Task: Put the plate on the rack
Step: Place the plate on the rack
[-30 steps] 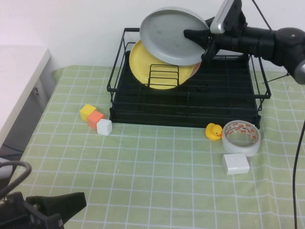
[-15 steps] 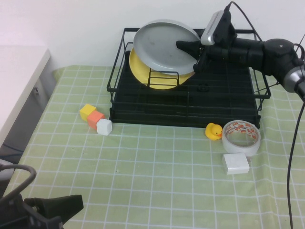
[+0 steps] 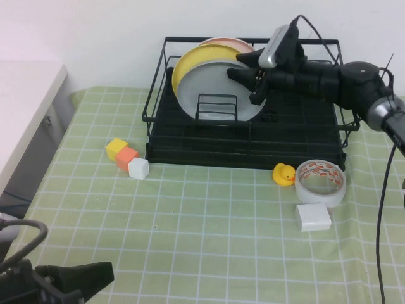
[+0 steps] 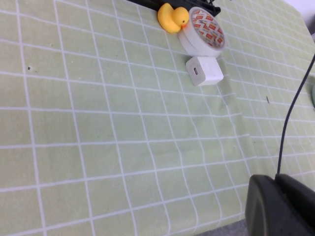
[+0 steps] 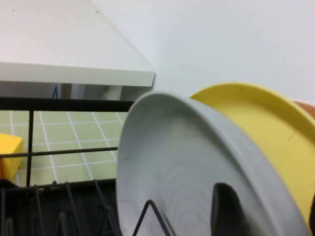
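Note:
The light grey-blue plate [image 3: 212, 85] stands on edge in the upright dividers of the black wire rack [image 3: 155, 95], leaning against a yellow plate [image 3: 190, 63]. A pink plate [image 3: 228, 42] stands behind that. My right gripper [image 3: 237, 65] reaches in from the right and is opening at the grey plate's upper right rim. In the right wrist view one finger [image 5: 226, 206] lies on the plate's face [image 5: 167, 167], with the yellow plate [image 5: 261, 118] behind. My left gripper [image 3: 104, 272] is shut and empty at the near left, high over the cloth [image 4: 278, 196].
Yellow [image 3: 116, 147], orange [image 3: 127, 156] and white [image 3: 138, 168] blocks lie left of the rack's front. A rubber duck [image 3: 284, 174], a tape roll [image 3: 320, 182] and a white adapter [image 3: 312, 217] lie at its front right. A white counter [image 3: 25, 95] stands far left.
My right gripper has carried the grey plate down and to the left, from tilted above the rack into the dividers in front of the yellow plate. The left arm has barely moved.

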### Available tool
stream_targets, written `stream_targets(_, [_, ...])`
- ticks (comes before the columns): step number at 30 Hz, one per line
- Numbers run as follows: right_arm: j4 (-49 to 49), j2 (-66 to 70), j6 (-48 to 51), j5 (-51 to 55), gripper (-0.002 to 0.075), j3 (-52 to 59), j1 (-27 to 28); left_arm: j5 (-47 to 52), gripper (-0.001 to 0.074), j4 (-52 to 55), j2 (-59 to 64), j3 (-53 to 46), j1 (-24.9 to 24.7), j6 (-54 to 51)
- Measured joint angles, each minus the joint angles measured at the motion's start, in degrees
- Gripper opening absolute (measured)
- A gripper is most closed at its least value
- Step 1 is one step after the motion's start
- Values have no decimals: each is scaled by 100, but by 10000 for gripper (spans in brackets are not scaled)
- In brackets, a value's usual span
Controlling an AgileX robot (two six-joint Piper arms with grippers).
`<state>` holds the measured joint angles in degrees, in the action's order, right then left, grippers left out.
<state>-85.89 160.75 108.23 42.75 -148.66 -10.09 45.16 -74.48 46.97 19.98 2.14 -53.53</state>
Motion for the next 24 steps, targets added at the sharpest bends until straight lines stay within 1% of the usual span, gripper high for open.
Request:
stream_targets(2, [-2,0,-38,-96,356,0,-5,29,-1,0,0,0,0,30])
stream_targets(4, [-82,0,-254,-412,359,0,-14,55,-1,0,0,0,0,68])
stream_targets(8, [-483,0,-706,-899,358,0,-40,70,-1,0,0,0,0,126])
stream_targets(13, [-714,-47,-782,-1153,330,0,-58,78,-1,0,0,0,0,205])
stream_targets(15, [-736,-65,-782,-1123,309,0,-47,78,-1,0,0,0,0,218])
stream_targets(21, [-736,-311,-795,-543,252,10,-24,223,-1,0,0,0,0,232])
stream_targets(24, [-611,-460,-970,-448,228,-1,-24,370,-1,0,0,0,0,232])
